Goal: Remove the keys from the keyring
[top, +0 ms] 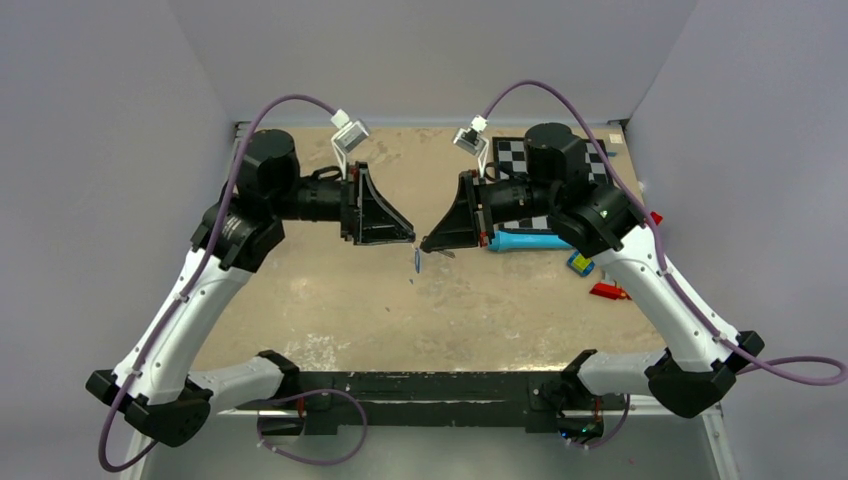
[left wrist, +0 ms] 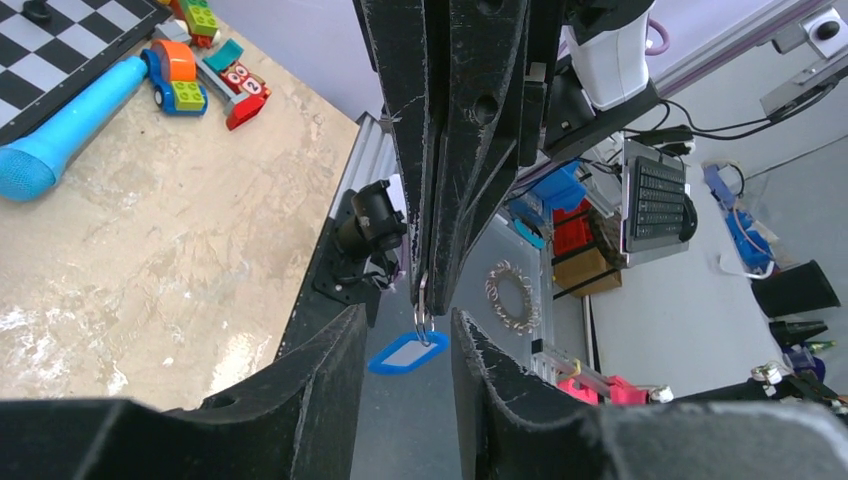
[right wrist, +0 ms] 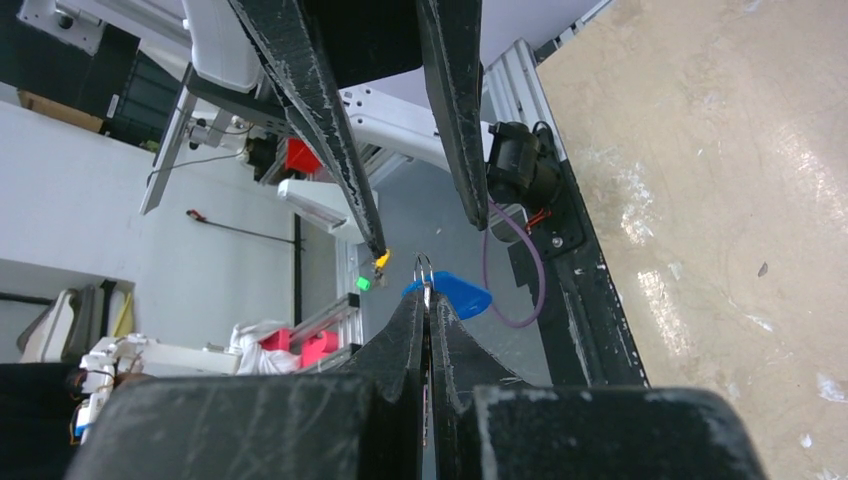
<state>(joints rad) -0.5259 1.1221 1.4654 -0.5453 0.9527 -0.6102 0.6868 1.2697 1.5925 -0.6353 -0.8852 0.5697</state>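
At lower centre of the left wrist view, the keys hang as thin grey loops with a blue oval tag beneath. Their upper part is hidden inside the right gripper, clamped shut on them; separate keys are hard to make out. The left gripper stands open, its fingers flanking the tag, seemingly without touching.

Light-blue tube beside checkerboard

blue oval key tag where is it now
In the top view the bright blue oval plastic tag hangs near centre from a metal ring pinched by the right end effector, between the fingers of the left end effector.
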